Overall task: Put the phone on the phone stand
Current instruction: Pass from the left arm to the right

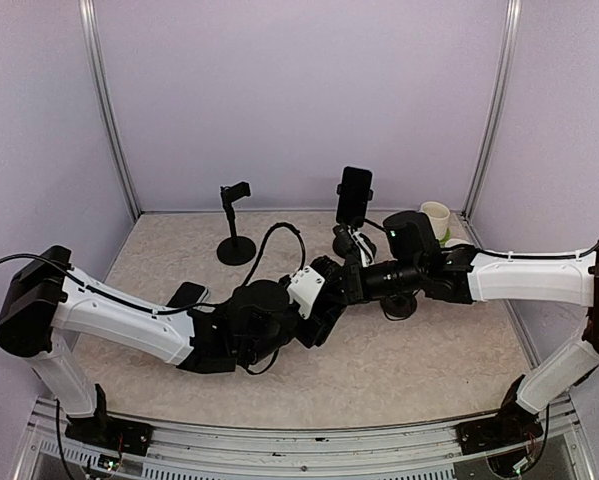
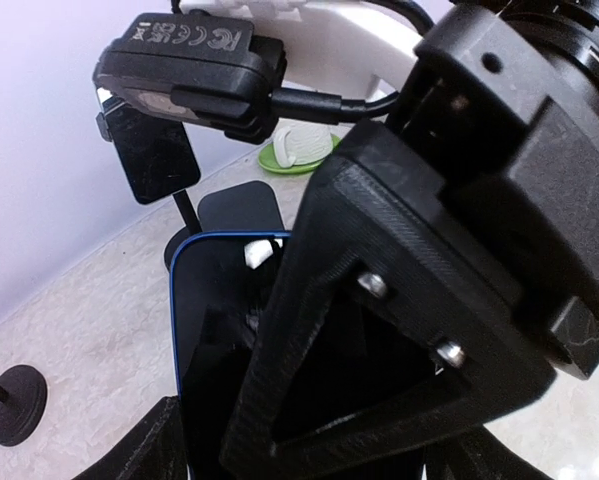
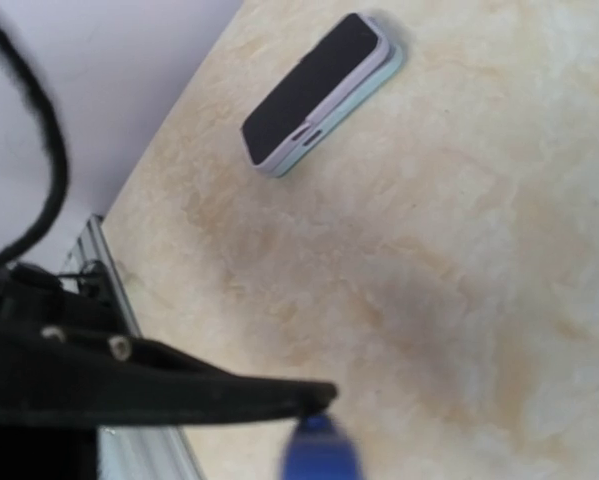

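Arms converge at mid-table in the overhead view, the left gripper (image 1: 297, 325) and right gripper (image 1: 324, 298) bunched together so tightly that no phone shows between them. Only the left wrist camera reveals it: a blue-edged phone (image 2: 211, 330) stands on end, with a black finger (image 2: 379, 330) of the right gripper lying across its face. The right wrist view catches merely a blue tip just beside its own finger. The left gripper stands mostly open; I cannot tell how wide the right one stands. Overhead, an empty phone stand (image 1: 236, 225) rises at the back left, a second stand (image 1: 347, 240) carries a dark phone (image 1: 354, 195), and a cased phone (image 3: 319, 95) lies flat on the table (image 1: 419, 360). The camera housing (image 2: 184, 60) bears FC and CE marks; its smaller print is unreadable.
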Robot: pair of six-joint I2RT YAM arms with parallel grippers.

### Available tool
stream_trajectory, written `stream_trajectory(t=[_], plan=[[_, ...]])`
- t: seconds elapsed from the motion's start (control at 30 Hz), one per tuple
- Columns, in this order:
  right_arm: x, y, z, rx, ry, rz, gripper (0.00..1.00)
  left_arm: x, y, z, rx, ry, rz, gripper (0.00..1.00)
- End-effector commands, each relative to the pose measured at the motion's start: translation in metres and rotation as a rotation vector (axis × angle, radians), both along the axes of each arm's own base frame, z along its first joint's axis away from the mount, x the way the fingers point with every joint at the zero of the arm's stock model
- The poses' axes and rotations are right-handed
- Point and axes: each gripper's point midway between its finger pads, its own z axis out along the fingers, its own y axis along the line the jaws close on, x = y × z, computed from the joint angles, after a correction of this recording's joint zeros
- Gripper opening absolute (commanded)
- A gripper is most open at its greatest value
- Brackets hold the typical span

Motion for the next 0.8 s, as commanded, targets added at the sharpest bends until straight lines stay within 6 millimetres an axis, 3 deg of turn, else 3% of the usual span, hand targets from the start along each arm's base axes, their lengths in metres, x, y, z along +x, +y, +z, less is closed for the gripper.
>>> stream_trajectory(t=[0.0, 0.1, 0.3, 0.53, 0.77], plan=[[-0.010, 0.007, -0.001, 0.014, -0.007, 0.047, 0.11, 0.003, -0.007, 0.018, -0.046, -0.022, 0.009, 0.62], [-0.008, 0.006, -0.004, -0.001, -0.014, 0.037, 0.00, 0.001, -0.007, 0.019, -0.052, -0.022, 0.007, 0.64], [-0.007, 0.005, -0.005, -0.008, -0.032, 0.031, 0.00, -0.004, -0.005, 0.023, -0.067, -0.018, -0.001, 0.75], [-0.002, 0.002, 0.003, -0.021, -0.071, 0.014, 0.00, -0.007, 0.006, 0.032, -0.101, -0.007, 0.006, 0.99], [0.005, -0.008, 0.008, -0.063, -0.124, -0.025, 0.00, -0.009, 0.029, 0.035, -0.114, 0.000, 0.045, 0.99]])
